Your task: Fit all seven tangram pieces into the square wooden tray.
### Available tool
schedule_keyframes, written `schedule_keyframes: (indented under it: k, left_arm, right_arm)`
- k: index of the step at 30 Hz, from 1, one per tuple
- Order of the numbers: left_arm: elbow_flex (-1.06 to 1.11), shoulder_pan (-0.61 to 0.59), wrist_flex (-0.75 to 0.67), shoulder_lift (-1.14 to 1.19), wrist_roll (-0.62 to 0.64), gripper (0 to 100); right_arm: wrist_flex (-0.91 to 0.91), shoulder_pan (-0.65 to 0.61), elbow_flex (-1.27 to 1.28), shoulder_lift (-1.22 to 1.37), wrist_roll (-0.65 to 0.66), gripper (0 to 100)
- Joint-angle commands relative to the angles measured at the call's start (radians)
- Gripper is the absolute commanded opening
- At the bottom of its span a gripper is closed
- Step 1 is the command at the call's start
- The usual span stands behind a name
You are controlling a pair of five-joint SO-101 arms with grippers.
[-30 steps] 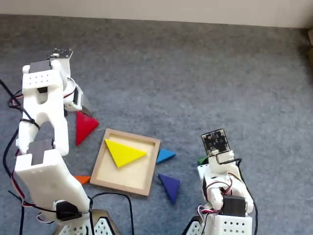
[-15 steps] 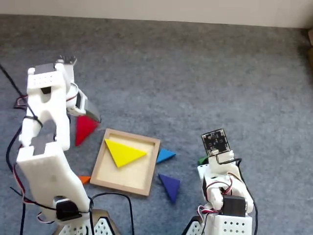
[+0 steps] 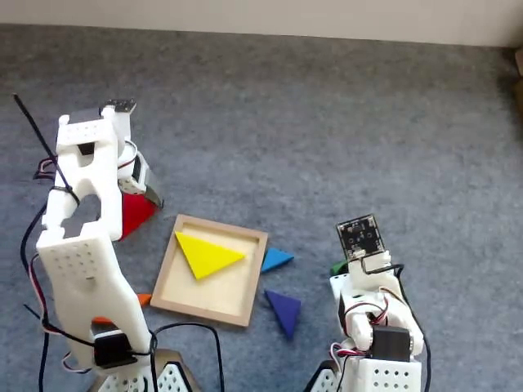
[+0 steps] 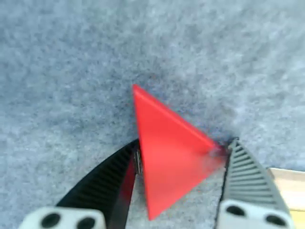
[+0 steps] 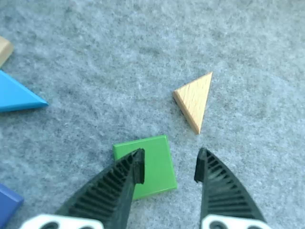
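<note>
Roughly mid-desk, the square wooden tray (image 3: 167, 263) lay flat on the grey felt-like cover of the desk (image 3: 343, 114), holding one piece: the yellow triangle (image 3: 206, 255), flat in the half away from the arms. Just outside the tray's right rim sat the light blue triangle (image 3: 275, 259), and nearer the arms the dark blue triangle (image 3: 284, 310). An orange piece (image 3: 140, 300) peeked out at the tray's near left corner, partly under the left arm. The red triangle (image 4: 167, 162) lay on the desk off the tray's far left corner. The left gripper (image 4: 185, 149) straddled it, jaws spread, the black fingertip against one edge and the grey one at a corner. Farther right, the green square (image 5: 147, 164) lay near a bare wooden triangle (image 5: 194, 100), the two apart. The right gripper (image 5: 169, 164) hung over the square's edge with its jaws spread, holding nothing.
</note>
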Motion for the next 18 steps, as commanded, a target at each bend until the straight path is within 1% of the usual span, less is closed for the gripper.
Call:
schedule_keyframes:
  k: [1,10,15,18]
  left_arm:
    - [-0.039,0.033,-0.011,-0.007,-0.006,25]
    - [-0.031,0.039,-0.006,-0.012,-0.003,25]
    - [-0.036,0.082,0.058,-0.013,-0.003,25]
    - [-0.036,0.110,0.069,-0.015,-0.003,24]
  right_arm:
    - [0.007,0.013,0.093,-0.015,0.014,18.0]
    - [0.007,0.013,0.093,-0.015,0.014,18.0]
    - [0.007,0.013,0.093,-0.015,0.014,18.0]
    - [0.007,0.013,0.093,-0.015,0.014,18.0]
